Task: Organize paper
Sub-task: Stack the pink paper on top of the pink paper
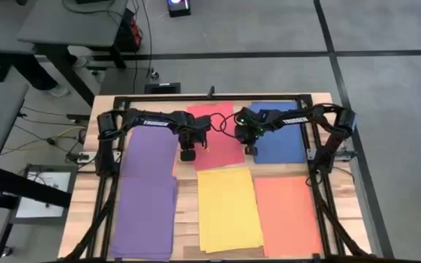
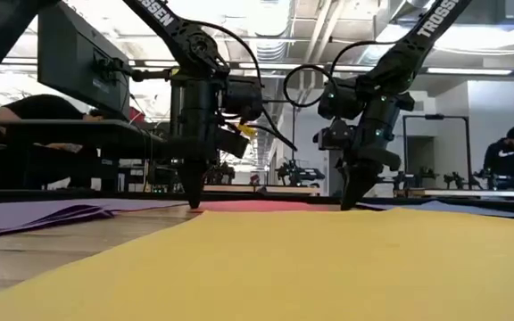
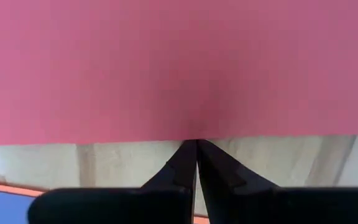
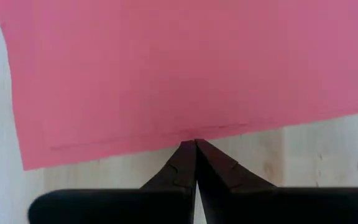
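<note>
Between both closed end effectors, left (image 1: 187, 155) and right (image 1: 250, 149), red paper (image 1: 218, 139) (long axis front-to-back), lying flat.

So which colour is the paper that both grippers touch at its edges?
Red paper; the left wrist view shows it best.

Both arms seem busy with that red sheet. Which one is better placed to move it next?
Neither clearly. The left end effector and the right end effector are both shut at opposite side edges of the red paper, so moving it probably takes both together.
</note>
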Motion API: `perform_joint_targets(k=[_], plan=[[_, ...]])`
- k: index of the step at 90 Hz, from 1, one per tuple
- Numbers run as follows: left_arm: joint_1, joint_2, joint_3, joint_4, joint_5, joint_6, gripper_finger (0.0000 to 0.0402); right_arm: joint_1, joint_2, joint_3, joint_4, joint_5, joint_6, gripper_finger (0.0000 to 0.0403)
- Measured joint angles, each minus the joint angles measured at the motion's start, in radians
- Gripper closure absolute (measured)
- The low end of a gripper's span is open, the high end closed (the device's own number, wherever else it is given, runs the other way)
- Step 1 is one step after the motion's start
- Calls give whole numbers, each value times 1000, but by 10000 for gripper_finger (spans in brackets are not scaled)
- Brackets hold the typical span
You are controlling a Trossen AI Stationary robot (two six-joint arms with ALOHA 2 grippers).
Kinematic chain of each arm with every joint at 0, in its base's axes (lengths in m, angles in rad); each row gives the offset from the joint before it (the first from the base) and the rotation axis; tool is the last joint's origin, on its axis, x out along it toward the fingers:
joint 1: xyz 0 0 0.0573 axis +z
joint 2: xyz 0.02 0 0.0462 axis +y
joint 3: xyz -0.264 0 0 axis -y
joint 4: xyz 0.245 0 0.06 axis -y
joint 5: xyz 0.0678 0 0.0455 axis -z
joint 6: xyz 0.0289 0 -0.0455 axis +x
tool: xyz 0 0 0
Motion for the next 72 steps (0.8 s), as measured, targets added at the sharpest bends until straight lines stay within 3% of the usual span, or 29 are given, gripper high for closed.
perform_joint_targets(k=[36,72], plan=[[-43,0,1,-6,8,11,402,-7,4,19,-6,-15,0,403],[3,-97,46,-87,-53,11,402,-60,-62,181,-253,-15,42,403]])
